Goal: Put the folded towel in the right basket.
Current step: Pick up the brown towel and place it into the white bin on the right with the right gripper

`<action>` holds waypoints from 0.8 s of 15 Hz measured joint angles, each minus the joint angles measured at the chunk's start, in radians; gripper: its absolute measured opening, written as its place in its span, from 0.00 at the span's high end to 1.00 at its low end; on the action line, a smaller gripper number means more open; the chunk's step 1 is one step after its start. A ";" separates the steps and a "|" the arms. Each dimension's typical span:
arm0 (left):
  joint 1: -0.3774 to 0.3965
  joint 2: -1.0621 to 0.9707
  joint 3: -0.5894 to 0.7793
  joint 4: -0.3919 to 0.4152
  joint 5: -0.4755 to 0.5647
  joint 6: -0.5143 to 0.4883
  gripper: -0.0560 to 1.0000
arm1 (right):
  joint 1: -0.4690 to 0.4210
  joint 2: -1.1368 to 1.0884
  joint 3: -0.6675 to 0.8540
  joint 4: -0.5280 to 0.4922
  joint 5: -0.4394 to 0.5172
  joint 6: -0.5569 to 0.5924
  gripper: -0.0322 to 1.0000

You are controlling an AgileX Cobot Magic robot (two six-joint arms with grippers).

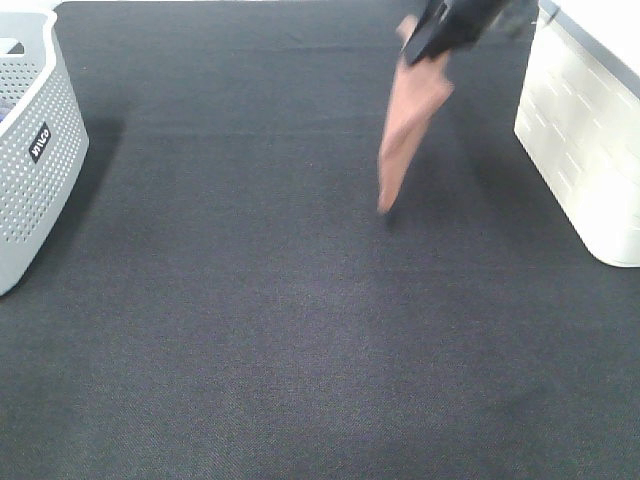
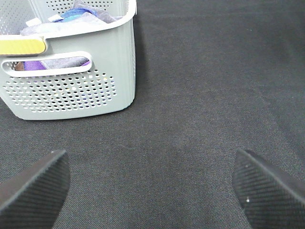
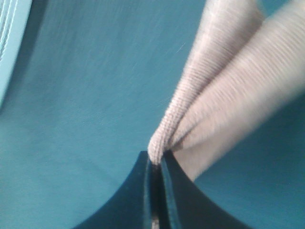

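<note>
The folded towel (image 1: 408,125), terracotta terry cloth, hangs from my right gripper (image 1: 437,45) at the top of the high view, lifted above the dark mat, its lower tip near the mat. In the right wrist view, which has a teal colour cast, the gripper (image 3: 156,164) is shut on an edge of the towel (image 3: 224,90), which looks pale there. The right basket (image 1: 590,140), a large white bin, stands just right of the towel. My left gripper (image 2: 152,186) is open and empty over the mat, near the grey basket.
A grey perforated basket (image 1: 30,150) with a black label stands at the left edge; the left wrist view shows it (image 2: 71,90) holding blue and purple cloth. The dark mat (image 1: 300,340) covers the table.
</note>
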 joint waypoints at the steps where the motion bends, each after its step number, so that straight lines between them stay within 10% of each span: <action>1: 0.000 0.000 0.000 0.000 0.000 0.000 0.12 | 0.000 -0.041 0.000 -0.052 0.001 0.020 0.97; 6: 0.000 0.000 0.000 0.000 0.000 0.000 0.12 | -0.041 -0.237 0.000 -0.320 -0.003 0.198 0.97; 12: 0.000 0.000 0.000 0.000 0.000 0.000 0.12 | -0.336 -0.336 0.000 -0.260 -0.017 0.217 0.97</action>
